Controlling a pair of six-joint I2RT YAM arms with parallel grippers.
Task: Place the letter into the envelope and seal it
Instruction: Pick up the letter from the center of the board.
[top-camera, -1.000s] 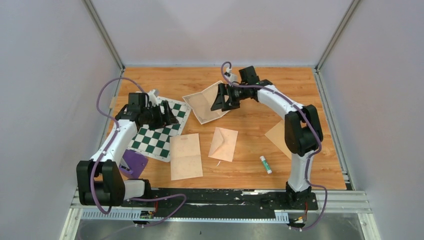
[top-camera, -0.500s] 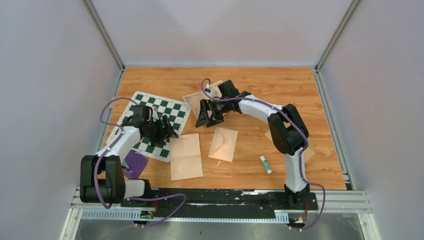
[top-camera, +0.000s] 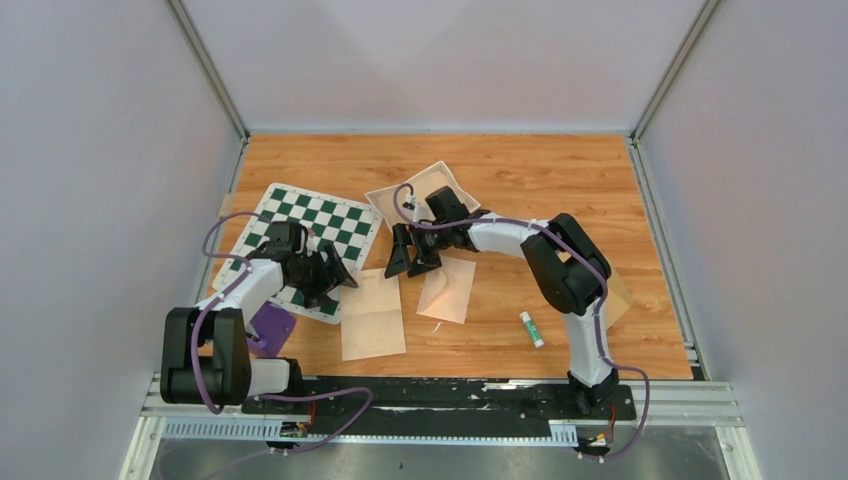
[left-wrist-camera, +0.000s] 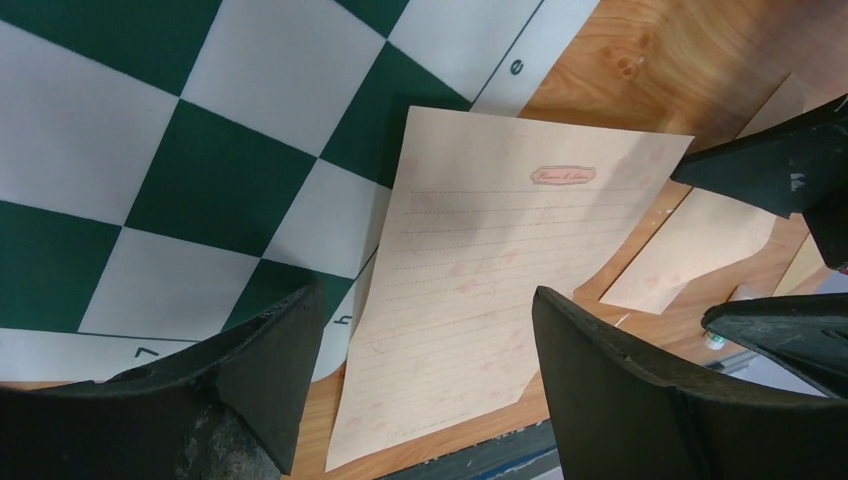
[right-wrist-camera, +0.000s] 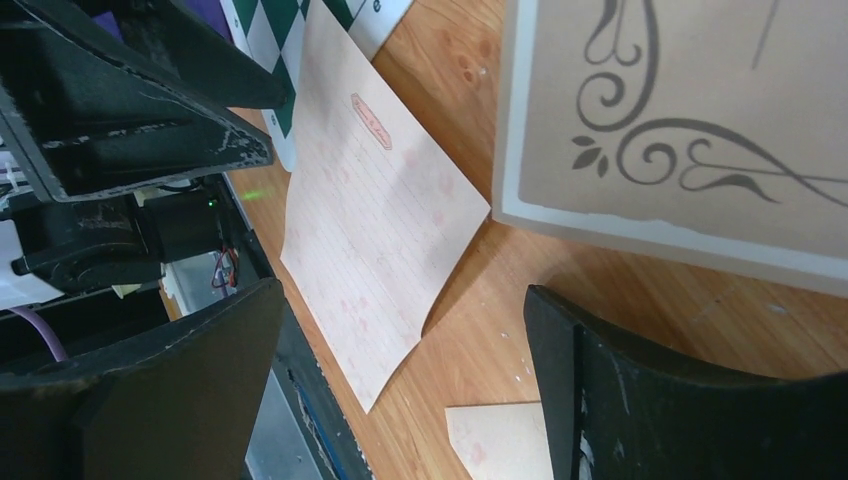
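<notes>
A cream tray with a dark ornate border lies at mid-table, partly under my right wrist; its scrolled corner (right-wrist-camera: 680, 110) fills the top of the right wrist view. The envelope (top-camera: 447, 290) lies flap-open just nearer, and one corner of it (right-wrist-camera: 500, 435) shows between the right fingers. My right gripper (top-camera: 402, 266) (right-wrist-camera: 400, 400) hangs open above the bare wood between the tray, the envelope and the letter, a lined tan sheet (top-camera: 372, 312). My left gripper (top-camera: 338, 280) (left-wrist-camera: 430, 400) is open over that sheet's (left-wrist-camera: 500, 250) top-left corner, holding nothing.
A green-and-white chessboard mat (top-camera: 310, 235) lies at the left, its corner under the tan sheet. A purple piece (top-camera: 268, 325) sits by the left arm. A glue stick (top-camera: 531, 329) lies front right. Another tan paper (top-camera: 556, 268) is partly hidden behind the right arm.
The right gripper left the tray and swung left and nearer, down toward the letter. The left gripper slid off the chessboard toward the tan sheet. Both stayed open.
</notes>
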